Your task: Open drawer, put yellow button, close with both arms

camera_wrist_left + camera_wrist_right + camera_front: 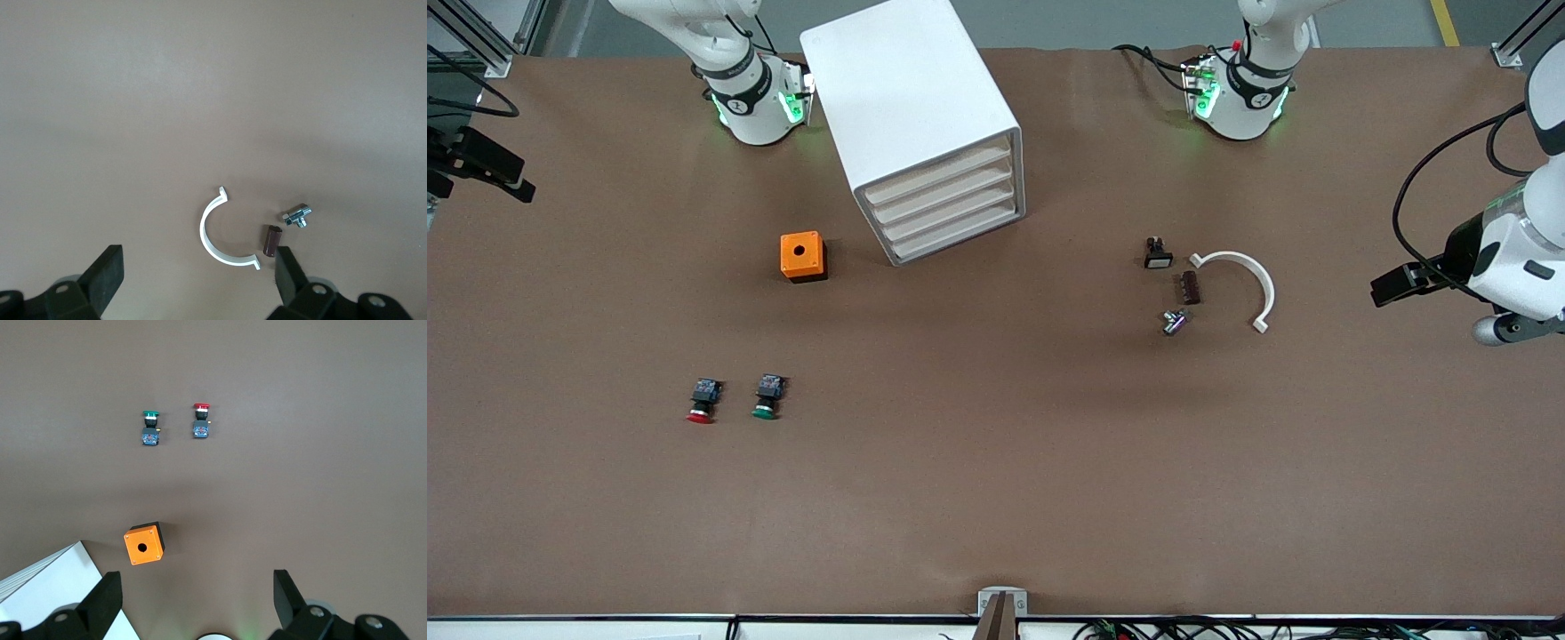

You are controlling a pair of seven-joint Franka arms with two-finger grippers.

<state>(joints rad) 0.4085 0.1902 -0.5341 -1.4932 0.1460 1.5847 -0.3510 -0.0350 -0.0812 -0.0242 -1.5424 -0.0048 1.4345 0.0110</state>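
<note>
The yellow button is in view. The white drawer cabinet [911, 107] stands near the right arm's base, and all its drawers [947, 209] are shut; its corner shows in the right wrist view [47, 587]. My left gripper [199, 257] is open and empty, high over the table at the left arm's end [1400, 284], above a white curved clip [212, 241]. My right gripper [195, 577] is open and empty, high over the table near the cabinet, and shows at the edge of the front view [489, 169].
The yellow button, an orange box with a round hole [802, 256], sits beside the cabinet. A red-capped button [703, 401] and a green-capped button [767, 397] lie nearer the front camera. A white clip [1249, 284], a brown part [1190, 288], a metal fitting [1174, 322] and a black-and-white switch [1158, 254] lie toward the left arm's end.
</note>
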